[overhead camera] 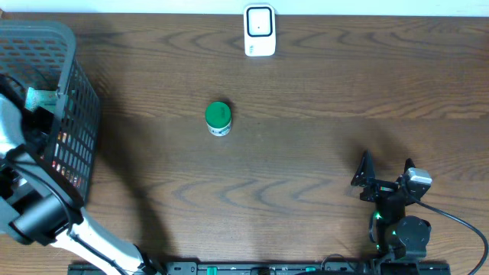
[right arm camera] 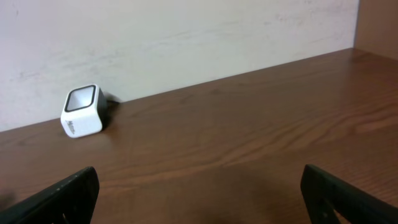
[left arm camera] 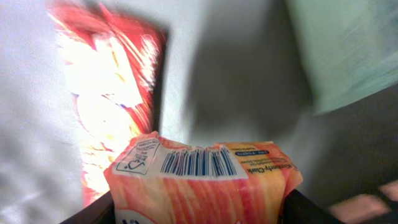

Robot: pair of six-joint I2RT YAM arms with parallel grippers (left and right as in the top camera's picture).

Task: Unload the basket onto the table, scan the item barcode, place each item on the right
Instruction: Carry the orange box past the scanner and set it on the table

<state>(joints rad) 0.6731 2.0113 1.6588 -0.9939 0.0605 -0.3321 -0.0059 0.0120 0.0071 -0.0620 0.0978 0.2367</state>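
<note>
An orange tissue packet (left arm camera: 199, 190) with a printed barcode (left arm camera: 199, 163) on its upper face fills the space between my left gripper's (left arm camera: 199, 210) fingers (left arm camera: 93, 214). Both fingers press its sides, so the gripper is shut on it, down inside the grey basket (overhead camera: 76, 99); in the overhead view this hand is seen reaching into the basket. The white scanner (overhead camera: 259, 30) stands at the far edge of the table, also seen as the scanner (right arm camera: 82, 111) by the wall. My right gripper (overhead camera: 386, 166) rests open and holds nothing near the front right, its jaws wide apart over bare wood (right arm camera: 205, 193).
A green-lidded jar (overhead camera: 218, 118) stands mid-table. Inside the basket a red snack bag (left arm camera: 112, 93) and a pale green pack (left arm camera: 342, 50) lie beside the orange packet. The basket occupies the table's left edge.
</note>
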